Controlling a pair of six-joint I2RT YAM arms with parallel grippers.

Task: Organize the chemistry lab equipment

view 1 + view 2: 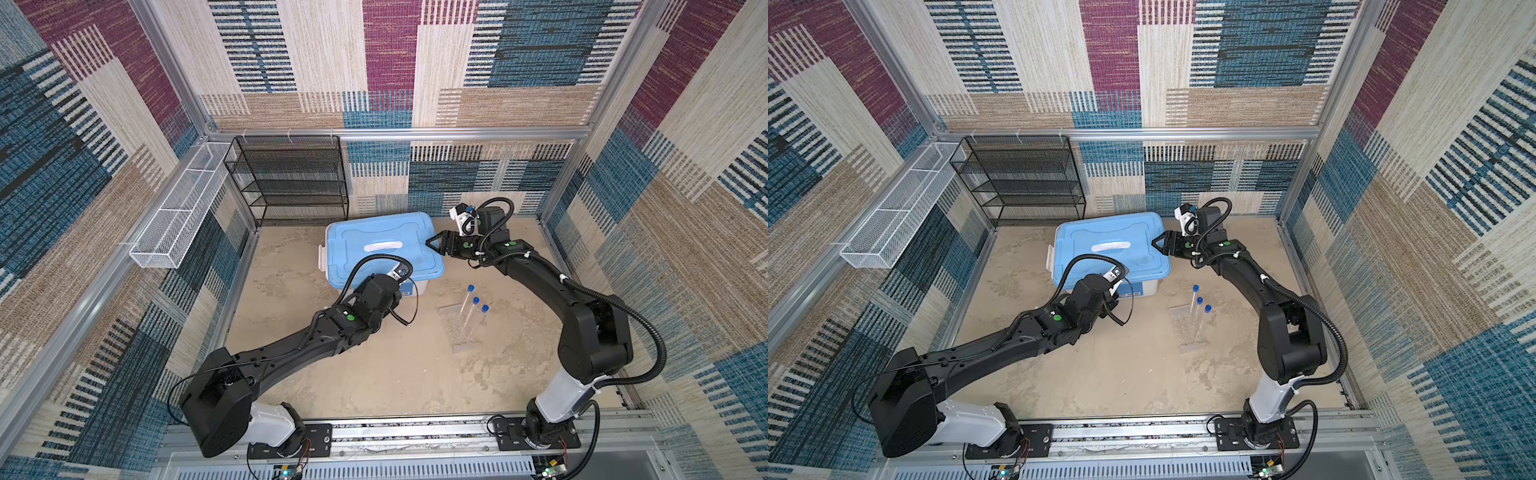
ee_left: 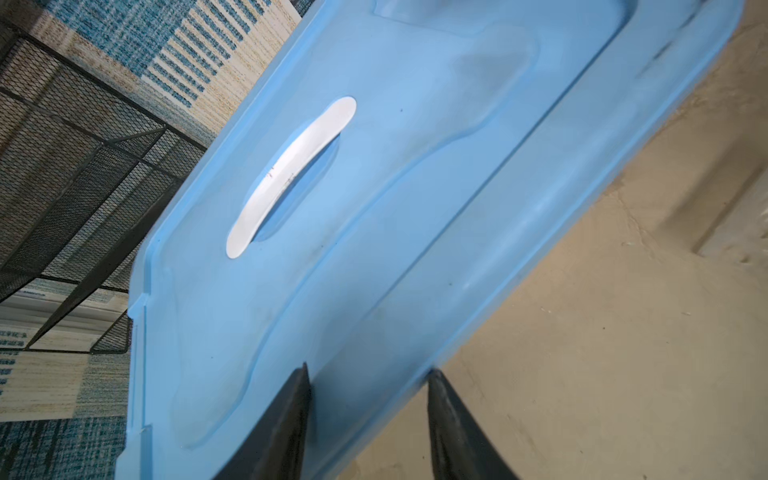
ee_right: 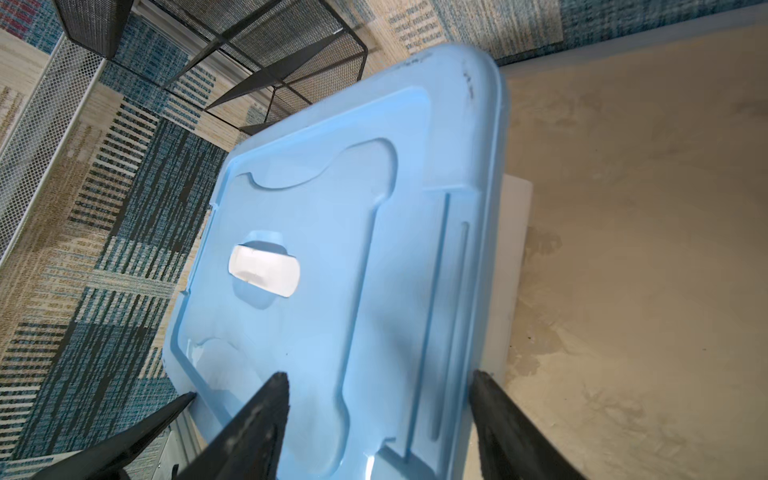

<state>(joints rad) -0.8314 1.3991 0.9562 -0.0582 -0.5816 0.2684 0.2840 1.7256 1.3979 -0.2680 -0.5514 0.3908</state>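
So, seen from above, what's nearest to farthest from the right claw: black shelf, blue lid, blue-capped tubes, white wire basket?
1. blue lid, right by the right claw.
2. blue-capped tubes, on the floor, towards the robot's base.
3. black shelf, against the back wall, left.
4. white wire basket, on the left wall.

My left arm (image 1: 286, 353) and right arm (image 1: 536, 266): matte black, chunky boxy joints, a white shell (image 1: 266, 424) above each base. Green dot stickers on both wrists. A ribbed black hose (image 1: 376, 256) runs off both, plus thin loose wires. There's a white camera mount (image 1: 459, 216) on my right wrist. The left gripper (image 2: 369, 374) and right gripper (image 3: 379, 374) have black tapered wedge fingers, scuffed. My base plates (image 1: 316, 440) are black, screws visible, on a silver rail (image 1: 415, 432).
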